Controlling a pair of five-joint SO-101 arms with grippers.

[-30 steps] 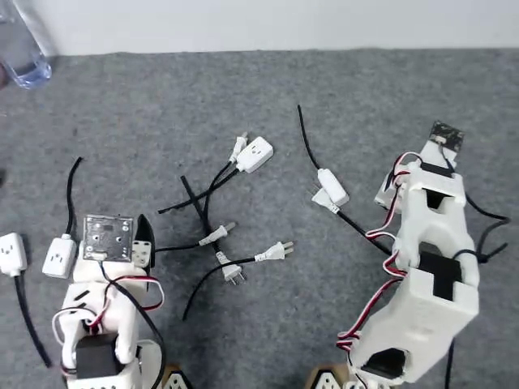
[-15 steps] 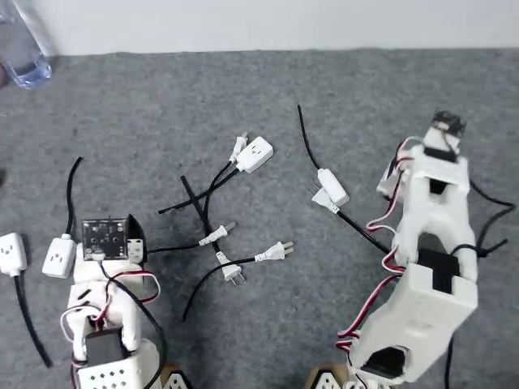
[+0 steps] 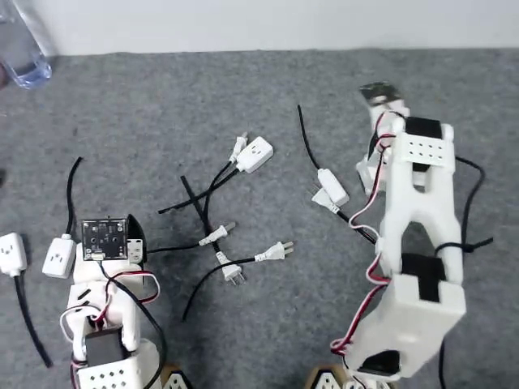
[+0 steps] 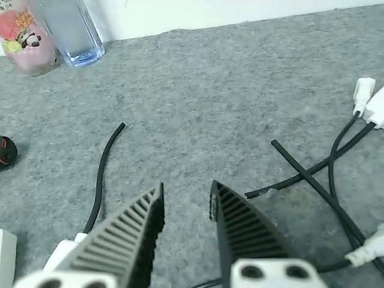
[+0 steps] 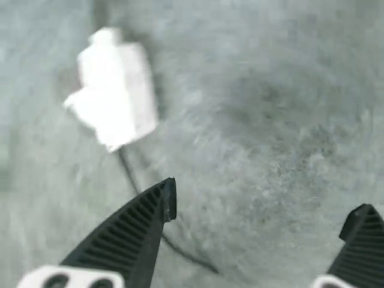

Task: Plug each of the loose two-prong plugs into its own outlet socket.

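grey carpet (image 3: 162, 97) runs to a white wall (image 3: 284, 24), left pincer (image 4: 186, 191) and right pincer (image 5: 267, 198) both spread

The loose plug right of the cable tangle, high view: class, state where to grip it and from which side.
Grip the plug by its white body behind the prongs, jaws coming from above across its width. It lies flat, prongs pointing right, cord trailing left, so the prongs likely stay free.
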